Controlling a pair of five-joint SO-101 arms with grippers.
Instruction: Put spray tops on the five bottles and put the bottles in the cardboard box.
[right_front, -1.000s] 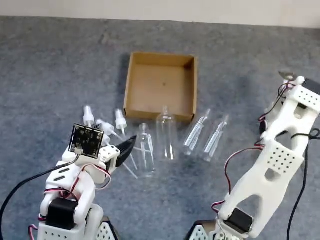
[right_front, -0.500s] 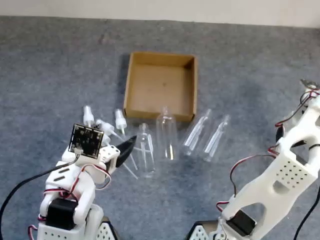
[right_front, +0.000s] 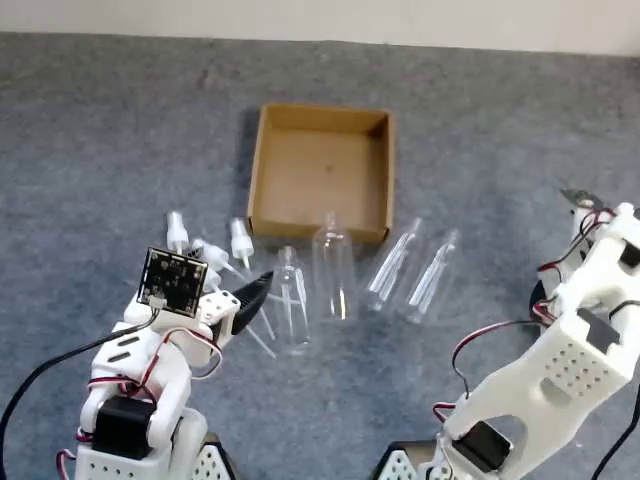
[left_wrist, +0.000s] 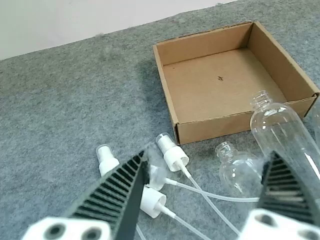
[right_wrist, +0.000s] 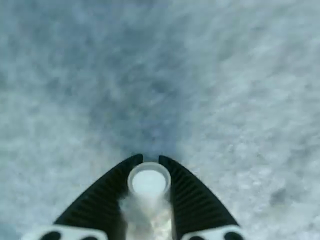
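Observation:
The cardboard box (right_front: 268, 170) sits open at the table's middle. In front of it several clear bottles lie on their sides: a small one (right_front: 290, 300), a wider one (right_front: 333, 270) and two slim ones (right_front: 393, 262) (right_front: 432, 272). Four white spray tops (right_front: 178, 232) (right_front: 240, 240) (right_front: 210, 250) lie left of them. My left gripper (left_wrist: 200, 192) hangs open above the spray tops (left_wrist: 172, 154) and the small bottle (left_wrist: 237, 167). My right gripper (right_wrist: 147, 167) is shut on a white spray top with a clear cap, over bare carpet at the far right.
Grey carpet covers the table. The right arm's white body (right_front: 560, 350) stands at the right edge, well away from the box. A pale wall strip runs along the far edge.
The right arm has drawn back a little toward me, carrying its spray top farther from the box. The left arm and the things on the table have not moved.

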